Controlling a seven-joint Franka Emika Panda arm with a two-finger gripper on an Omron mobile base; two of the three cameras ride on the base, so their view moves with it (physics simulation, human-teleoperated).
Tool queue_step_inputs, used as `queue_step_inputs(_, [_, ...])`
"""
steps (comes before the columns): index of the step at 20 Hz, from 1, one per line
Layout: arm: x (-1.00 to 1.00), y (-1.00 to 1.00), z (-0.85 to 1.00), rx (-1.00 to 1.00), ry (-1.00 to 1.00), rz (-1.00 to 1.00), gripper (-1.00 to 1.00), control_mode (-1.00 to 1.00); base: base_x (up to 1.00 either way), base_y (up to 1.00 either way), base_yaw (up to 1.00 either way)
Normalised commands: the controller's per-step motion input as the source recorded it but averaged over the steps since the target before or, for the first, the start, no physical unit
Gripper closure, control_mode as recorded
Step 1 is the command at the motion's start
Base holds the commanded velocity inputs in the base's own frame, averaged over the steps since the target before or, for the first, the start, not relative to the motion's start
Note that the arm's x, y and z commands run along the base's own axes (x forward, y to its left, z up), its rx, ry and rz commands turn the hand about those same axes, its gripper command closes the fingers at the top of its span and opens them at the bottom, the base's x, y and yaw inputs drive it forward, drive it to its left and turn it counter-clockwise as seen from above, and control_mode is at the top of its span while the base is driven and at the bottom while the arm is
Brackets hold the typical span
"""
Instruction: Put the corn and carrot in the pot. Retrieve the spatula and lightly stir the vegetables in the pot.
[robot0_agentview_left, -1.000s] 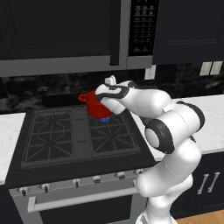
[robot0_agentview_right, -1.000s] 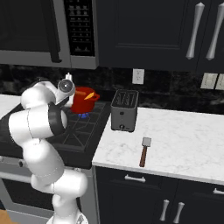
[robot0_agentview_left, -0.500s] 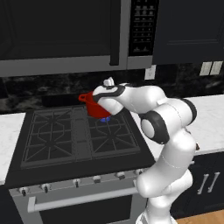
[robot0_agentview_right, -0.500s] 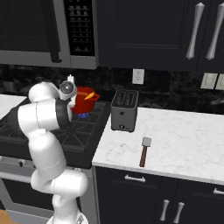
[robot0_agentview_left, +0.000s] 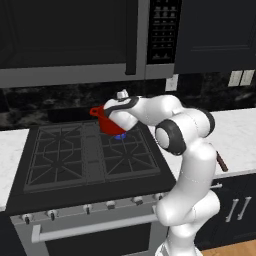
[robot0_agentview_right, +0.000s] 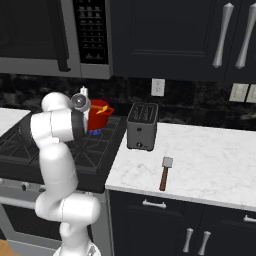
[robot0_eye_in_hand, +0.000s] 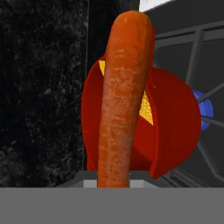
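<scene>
In the hand view a long orange carrot (robot0_eye_in_hand: 122, 100) rises from between my fingers, with my gripper (robot0_eye_in_hand: 113, 181) shut on its lower end. Right behind it lies the red pot (robot0_eye_in_hand: 175, 127), seen tilted, with yellow corn (robot0_eye_in_hand: 146, 107) inside. From the left base view the hand and gripper (robot0_agentview_left: 114, 120) sit over the pot (robot0_agentview_left: 101, 119) on the stove's back right burner. The right base view has the pot (robot0_agentview_right: 101, 113) peeking out beside my arm. The dark reddish-brown spatula (robot0_agentview_right: 164, 174) lies on the white counter right of the stove, far from the hand.
A steel toaster (robot0_agentview_right: 142, 126) stands on the counter between the stove and the spatula. A blue flame (robot0_eye_in_hand: 204, 107) shows under the pot. The black stove top (robot0_agentview_left: 65, 155) spreads left of the pot, and a microwave (robot0_agentview_left: 75, 40) hangs above it.
The arm has stretched a little further toward the back of the stove, bringing the hand closer over the pot. The carrot stays in the gripper.
</scene>
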Motion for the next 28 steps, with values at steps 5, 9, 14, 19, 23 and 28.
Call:
queue_step_inputs(5, [0.32,0.03,-0.14,0.0,0.0,0.0,1.0,-1.0,0.0,0.0,0.0])
queue_step_inputs(9, [0.37,0.12,-0.1,0.0,0.0,0.0,1.0,-1.0,0.0,0.0,0.0])
queue_step_inputs(14, [0.29,0.15,-0.12,-0.01,0.0,0.0,1.0,-1.0,0.0,0.0,0.0])
queue_step_inputs(19, [0.34,0.16,-0.14,-0.02,0.0,0.0,1.0,-1.0,0.0,0.0,0.0])
queue_step_inputs(23, [0.37,0.08,-0.03,-0.01,0.0,-0.01,-1.0,-1.0,0.0,0.0,0.0])
queue_step_inputs(28, [0.14,0.0,0.01,0.0,0.0,-0.02,-1.0,-1.0,0.0,0.0,0.0])
